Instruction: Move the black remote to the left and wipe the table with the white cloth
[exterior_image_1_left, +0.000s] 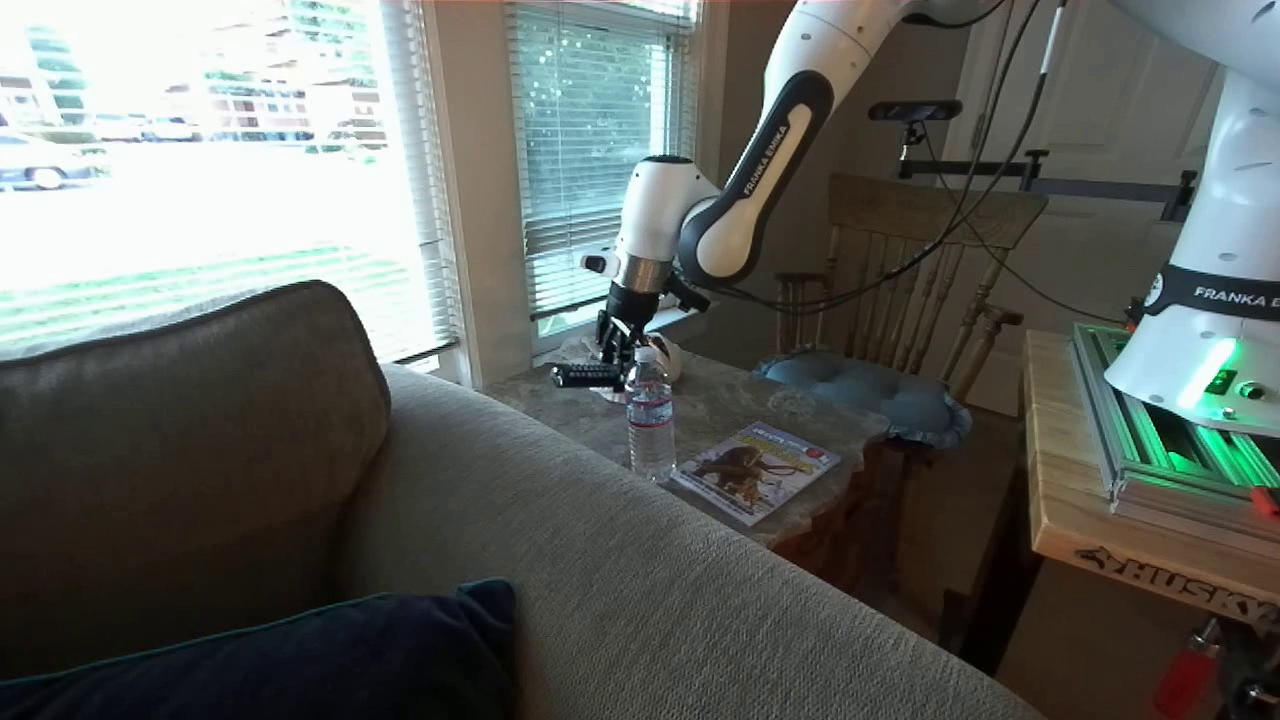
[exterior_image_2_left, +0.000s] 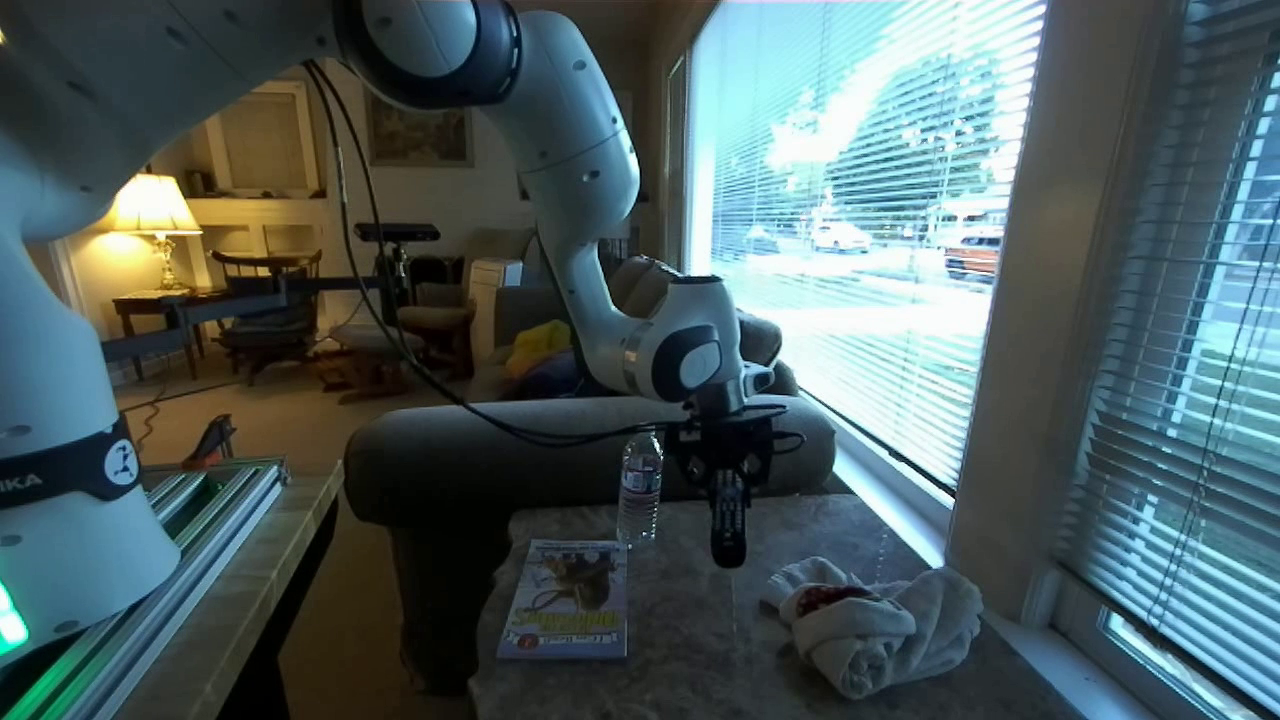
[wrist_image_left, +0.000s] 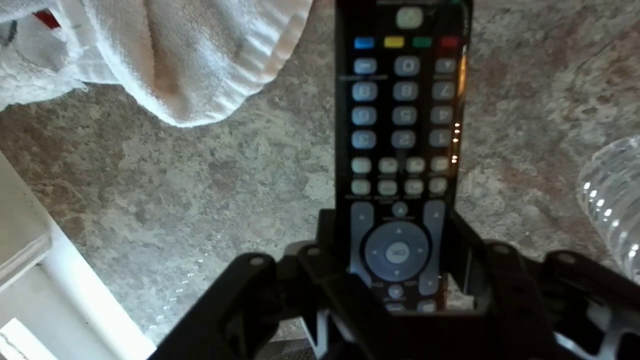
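We have the tool (wrist_image_left: 392, 245) clamped across the black remote (wrist_image_left: 402, 150) at the wrist view's upper centre, seemingly above the tabletop (wrist_image_left: 210, 170), presumably to free wiping space for the white cloth (wrist_image_left: 200, 55) bunched at upper left.

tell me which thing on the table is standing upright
The clear bottle: it stands upright near the sofa arm, whereas the magazine lies flat, the white cloth is bundled and the black remote is gripped by the tool.
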